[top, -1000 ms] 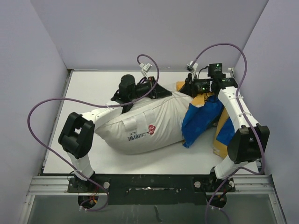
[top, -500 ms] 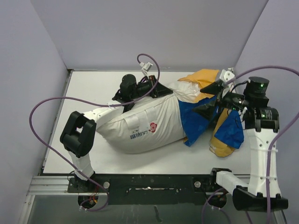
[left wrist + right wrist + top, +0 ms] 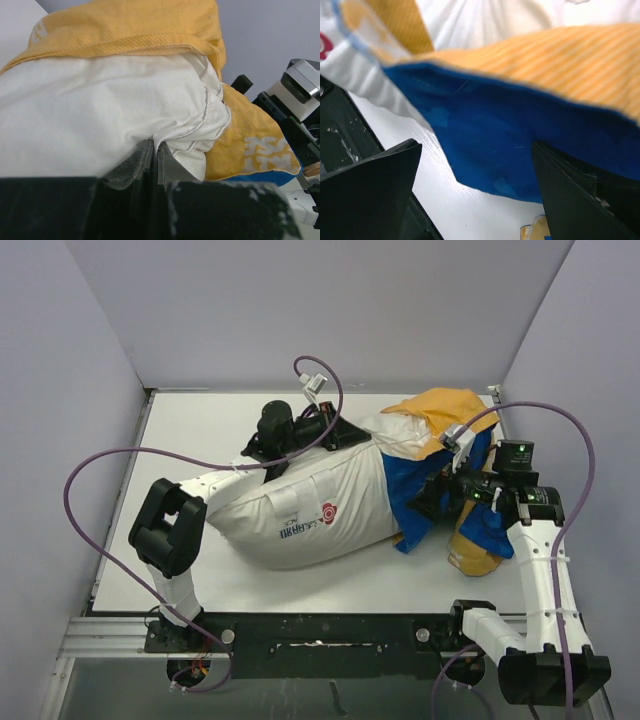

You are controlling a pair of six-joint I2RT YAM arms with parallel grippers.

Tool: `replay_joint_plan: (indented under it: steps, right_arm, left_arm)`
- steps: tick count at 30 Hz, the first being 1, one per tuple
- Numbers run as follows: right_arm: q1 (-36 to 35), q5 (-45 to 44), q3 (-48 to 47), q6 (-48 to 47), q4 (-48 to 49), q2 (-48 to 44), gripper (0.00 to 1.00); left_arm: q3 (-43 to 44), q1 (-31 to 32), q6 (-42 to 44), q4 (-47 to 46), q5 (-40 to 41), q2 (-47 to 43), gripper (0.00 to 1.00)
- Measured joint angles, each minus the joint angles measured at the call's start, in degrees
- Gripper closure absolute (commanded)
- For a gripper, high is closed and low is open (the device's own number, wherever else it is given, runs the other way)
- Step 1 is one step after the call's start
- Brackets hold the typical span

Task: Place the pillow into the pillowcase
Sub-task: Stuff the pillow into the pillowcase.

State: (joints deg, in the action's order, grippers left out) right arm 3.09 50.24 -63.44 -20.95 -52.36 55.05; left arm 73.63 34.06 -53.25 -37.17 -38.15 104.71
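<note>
Pillow: the pillow (image 3: pixel 310 505) lies across the middle of the table (image 3: pixel 200 430), its printed logo facing up; only its right end is covered.
Pillowcase: the pillowcase (image 3: pixel 425 480) sits bunched over that right end, with the yellow side up at the far right and blue folds hanging down the near right side.
Left gripper: your left gripper (image 3: pixel 154 150) is on the far side of the pillow, jaws closed on a thin fold of white cloth by the piped seam.
Right gripper: your right gripper (image 3: pixel 475 150) has its jaws spread wide and holds nothing; the blue hem hangs just beyond the fingertips.
Stage: I judge the pillow barely entered, with most of the length left to cover.
Risk, loose mouth: nothing holds the pillowcase, so any pull on the pillow to the left could draw it straight back out.
Risk, wrong bite: if you close the right jaws deep, you may catch pillow along with blue cloth and pin the two together.
Risk, one layer: grabbing only the hanging blue flap could peel the pillowcase off rather than pull it on.
Risk, thin pinch: your left hold is on a small fold; a hard push could slip it free.
</note>
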Motion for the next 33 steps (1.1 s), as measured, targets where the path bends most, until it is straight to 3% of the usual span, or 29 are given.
replay_joint_plan:
  steps: [8,12,14,17,18,20,29,33]
  right_arm:
    - [-4.22,-8.39,0.20,14.29,11.61,6.08,0.01]
    - [-6.03,-11.41,-1.20,19.50,16.50,10.10,0.11]
    - [-7.19,-13.00,-1.40,20.41,18.34,11.43,0.23]
    - [-8.20,-15.10,-1.95,20.68,19.82,13.14,0.66]
    - [-8.33,-15.41,-2.27,20.52,20.04,13.66,0.75]
    - [-8.39,-15.02,-3.15,20.13,20.09,14.62,0.86]
    - [-5.73,2.12,-3.72,6.36,18.73,14.62,0.93]
    - [-4.55,7.41,-2.19,-2.71,13.97,12.48,0.86]
  left_arm:
    - [0.15,1.18,2.51,0.09,1.18,0.02,1.00]
    - [2.29,2.29,5.29,1.64,1.55,0.79,1.00]
    - [3.89,2.73,6.67,2.51,1.55,1.68,1.00]
    - [5.60,2.86,7.98,3.80,1.53,2.89,1.00]
    - [6.19,2.86,8.28,4.31,1.51,3.26,1.00]
    - [7.17,2.82,8.83,5.07,1.53,3.82,1.00]
    - [10.43,1.11,11.10,9.62,1.44,5.51,1.00]
    - [11.72,1.46,12.11,11.91,1.42,6.54,1.00]
